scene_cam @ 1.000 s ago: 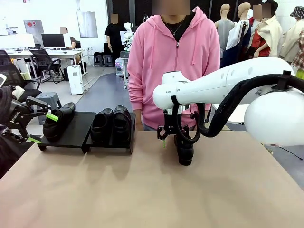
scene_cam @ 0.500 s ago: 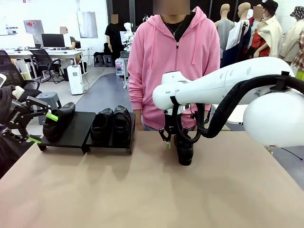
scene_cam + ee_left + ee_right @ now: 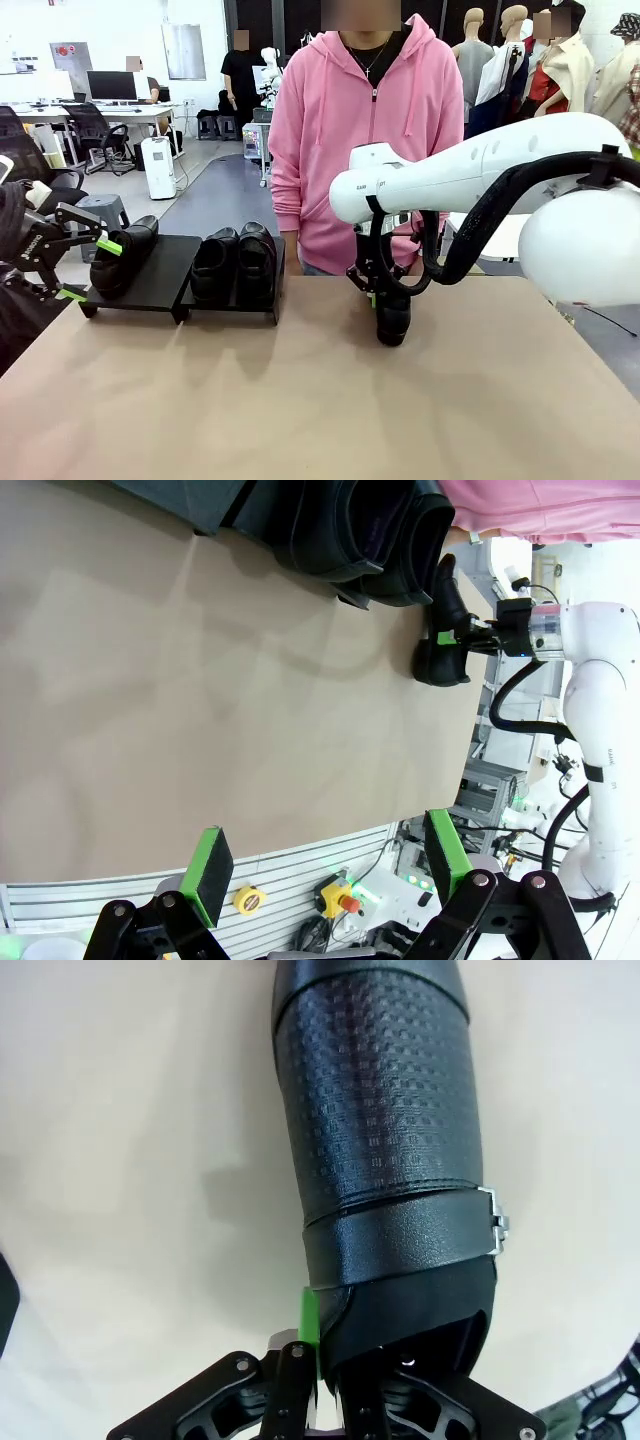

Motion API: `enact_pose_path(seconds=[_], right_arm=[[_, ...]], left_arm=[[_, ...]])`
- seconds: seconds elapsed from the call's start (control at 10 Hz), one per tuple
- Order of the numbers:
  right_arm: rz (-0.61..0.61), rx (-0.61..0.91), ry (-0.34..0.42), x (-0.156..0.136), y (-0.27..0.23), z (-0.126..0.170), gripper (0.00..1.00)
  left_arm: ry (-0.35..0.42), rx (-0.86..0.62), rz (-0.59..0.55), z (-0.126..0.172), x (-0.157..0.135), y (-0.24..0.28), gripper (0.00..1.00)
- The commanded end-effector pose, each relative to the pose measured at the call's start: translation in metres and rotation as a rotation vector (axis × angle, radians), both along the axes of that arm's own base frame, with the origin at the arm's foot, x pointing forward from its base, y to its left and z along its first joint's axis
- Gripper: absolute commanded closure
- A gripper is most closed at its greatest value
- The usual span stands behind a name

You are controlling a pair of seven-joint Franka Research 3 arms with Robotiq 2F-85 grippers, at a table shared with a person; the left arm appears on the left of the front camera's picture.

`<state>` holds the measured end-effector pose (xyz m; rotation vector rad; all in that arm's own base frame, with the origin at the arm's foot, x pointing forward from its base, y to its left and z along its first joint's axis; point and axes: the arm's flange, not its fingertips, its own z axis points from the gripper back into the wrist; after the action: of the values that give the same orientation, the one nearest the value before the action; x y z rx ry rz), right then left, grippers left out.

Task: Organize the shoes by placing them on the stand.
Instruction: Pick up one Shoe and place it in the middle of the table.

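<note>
Two black shiny shoes (image 3: pixel 235 262) stand side by side on the right platform of the stand (image 3: pixel 160 282). A third shoe (image 3: pixel 128 252) lies on the left platform. The fourth shoe (image 3: pixel 392 318) rests on the table in front of the person, heel toward me. My right gripper (image 3: pixel 376 290) is shut on its rear side wall; in the right wrist view a green pad (image 3: pixel 310 1320) presses the collar of that textured shoe (image 3: pixel 380 1130). My left gripper (image 3: pixel 90 270) hangs open at the far left beside the stand, nothing between its fingers (image 3: pixel 210 865).
A person in a pink hoodie (image 3: pixel 350 130) stands at the far edge, right behind the held shoe. The tan table (image 3: pixel 300 400) stretches bare toward me. In the left wrist view the stand's shoes (image 3: pixel 350 530) and the right arm (image 3: pixel 590 680) lie across the tabletop.
My right gripper has shifted slightly right and closed its fingers on the shoe on the table. The left arm and the shoes on the stand have not moved.
</note>
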<state>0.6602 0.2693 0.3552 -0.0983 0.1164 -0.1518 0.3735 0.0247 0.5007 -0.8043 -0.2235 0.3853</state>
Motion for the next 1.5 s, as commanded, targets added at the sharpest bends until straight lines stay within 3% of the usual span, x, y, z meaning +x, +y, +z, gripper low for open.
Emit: enact_pose_path(seconds=[0.0, 0.1, 0.2, 0.3, 0.4, 0.6, 0.7, 0.8, 0.9, 1.1, 1.2, 1.4], right_arm=[[-0.032, -0.007, -0.004, -0.022, -0.017, 0.028, 1.0], [0.025, 0.008, 0.004, -0.051, -0.025, 0.059, 1.0], [0.003, -0.001, -0.005, -0.094, -0.027, 0.087, 1.0], [0.028, -0.01, 0.019, -0.164, -0.024, 0.114, 1.0], [0.106, -0.022, 0.07, -0.206, -0.022, 0.118, 1.0], [0.028, 0.012, 0.049, -0.26, -0.03, 0.112, 1.0], [-0.069, 0.05, 0.028, -0.269, -0.033, 0.107, 1.0], [-0.098, 0.046, 0.04, -0.248, -0.042, 0.106, 1.0], [0.044, -0.015, 0.084, -0.27, -0.021, 0.117, 1.0], [-0.02, 0.006, 0.081, -0.272, -0.037, 0.106, 1.0], [0.004, 0.111, 0.141, -0.247, -0.017, 0.082, 1.0], [0.061, 0.243, -0.004, -0.235, 0.064, 0.074, 1.0]], left_arm=[[0.015, 0.002, 0.004, 0.002, -0.002, 0.002, 0.0], [0.015, 0.002, 0.004, 0.002, -0.002, 0.002, 0.0], [0.015, 0.002, 0.004, 0.002, -0.002, 0.002, 0.0], [0.015, 0.002, 0.004, 0.002, -0.002, 0.002, 0.0], [0.015, 0.002, 0.004, 0.002, -0.002, 0.002, 0.0], [0.015, 0.002, 0.004, 0.002, -0.002, 0.002, 0.0], [0.015, 0.002, 0.004, 0.002, -0.002, 0.002, 0.0], [0.015, 0.002, 0.004, 0.002, -0.002, 0.002, 0.0], [0.015, 0.002, 0.004, 0.002, -0.002, 0.002, 0.0], [0.015, 0.002, 0.004, 0.002, -0.002, 0.002, 0.0], [0.015, 0.002, 0.004, 0.002, -0.002, 0.002, 0.0], [0.015, 0.002, 0.004, 0.002, -0.002, 0.002, 0.0]])
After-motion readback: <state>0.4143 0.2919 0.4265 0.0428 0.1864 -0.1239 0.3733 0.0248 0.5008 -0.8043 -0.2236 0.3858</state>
